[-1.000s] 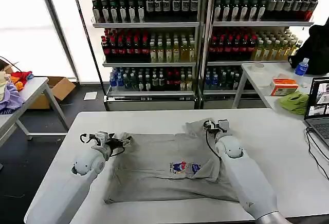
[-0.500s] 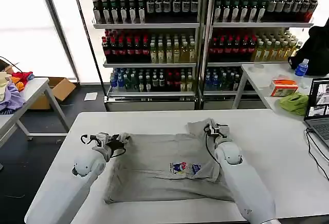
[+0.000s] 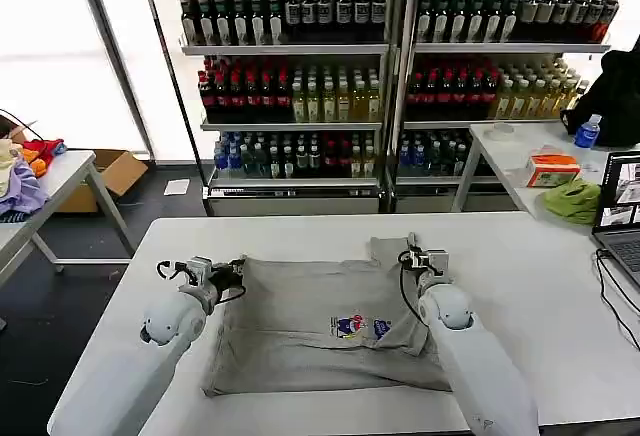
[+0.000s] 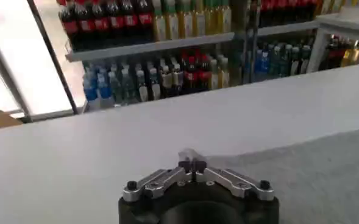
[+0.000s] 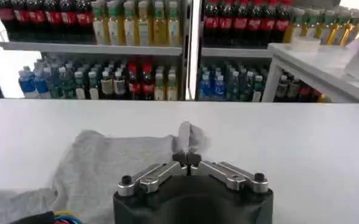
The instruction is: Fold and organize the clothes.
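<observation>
Both hands have drawn nearer, left hand (image 3: 228, 274) and right hand (image 3: 425, 258) each pinched shut on a far corner of the grey T-shirt (image 3: 320, 326) spread on the tabletop (image 3: 520, 286); uneven pulling could skew the fold or slip a thin pinch.

A white table (image 3: 300, 231) spans the lower half of the frame, and behind it tall shelves (image 3: 390, 51) packed with bottled drinks fill the upper middle. Bright windows (image 3: 45, 46) glow at upper left above a dark floor (image 3: 150, 206), where a cardboard box (image 3: 118, 168) sits beside a side table (image 3: 60, 181). At right stands another white table (image 3: 520, 156) carrying a lime-green cloth (image 3: 573, 200) and a laptop (image 3: 620, 216).
</observation>
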Available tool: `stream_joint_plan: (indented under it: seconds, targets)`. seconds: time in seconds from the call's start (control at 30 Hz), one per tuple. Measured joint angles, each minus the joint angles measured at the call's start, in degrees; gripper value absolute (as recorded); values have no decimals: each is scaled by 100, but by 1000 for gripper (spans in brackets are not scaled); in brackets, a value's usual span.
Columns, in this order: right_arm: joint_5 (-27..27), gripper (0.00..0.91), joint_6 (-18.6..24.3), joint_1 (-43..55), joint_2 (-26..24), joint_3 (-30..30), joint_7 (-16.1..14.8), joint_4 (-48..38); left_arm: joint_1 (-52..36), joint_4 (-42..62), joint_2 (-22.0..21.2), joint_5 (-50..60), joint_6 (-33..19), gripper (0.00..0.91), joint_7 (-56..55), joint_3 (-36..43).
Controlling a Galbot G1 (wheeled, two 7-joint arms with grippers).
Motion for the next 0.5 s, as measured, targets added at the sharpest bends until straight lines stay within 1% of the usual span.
stream_joint_plan:
  seconds: [0.23,0.5]
  targets:
    - [83,0,-5,-121,-66,49,68,602,99,-159,12,186,-223,0,-2,-91]
    - [120,0,-98,-425,-189,89,182,1603,257,-398,90,270,-354,0,-17,-233]
